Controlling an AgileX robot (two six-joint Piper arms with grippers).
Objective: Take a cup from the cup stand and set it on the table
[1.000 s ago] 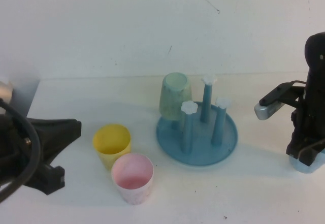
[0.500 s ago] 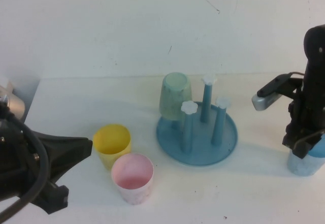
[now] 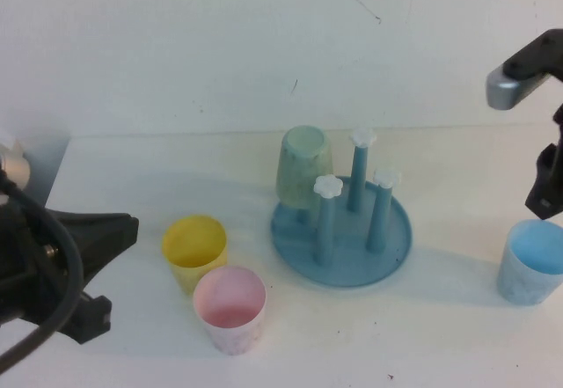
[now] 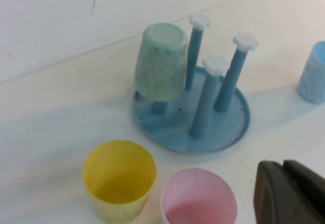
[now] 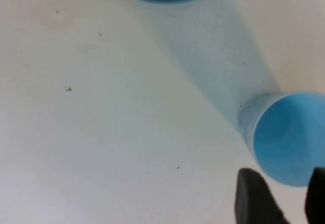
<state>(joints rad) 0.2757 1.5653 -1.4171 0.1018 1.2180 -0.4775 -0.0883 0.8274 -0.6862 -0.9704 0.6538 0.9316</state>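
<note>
- While our left gripper (image 3: 97, 269) sits shut and empty at the near left, the pink cup (image 3: 230, 307) and yellow cup (image 3: 193, 249) stand beside it.
- We see the cup (image 3: 530, 261) upright on the worktop (image 3: 422, 335), far right; our right gripper (image 5: 277, 196) hangs above it, parted, holding nothing.
- It looks light, stiff and slick; we'd grip the rim wall.
- Farther back, the cup stand (image 3: 341, 238) carries an upturned green cup (image 3: 303, 168), well apart.

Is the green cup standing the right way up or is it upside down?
Upside down. The green cup sits over a peg of the cup stand with its flat bottom on top and its wide mouth facing down toward the tray.
</note>
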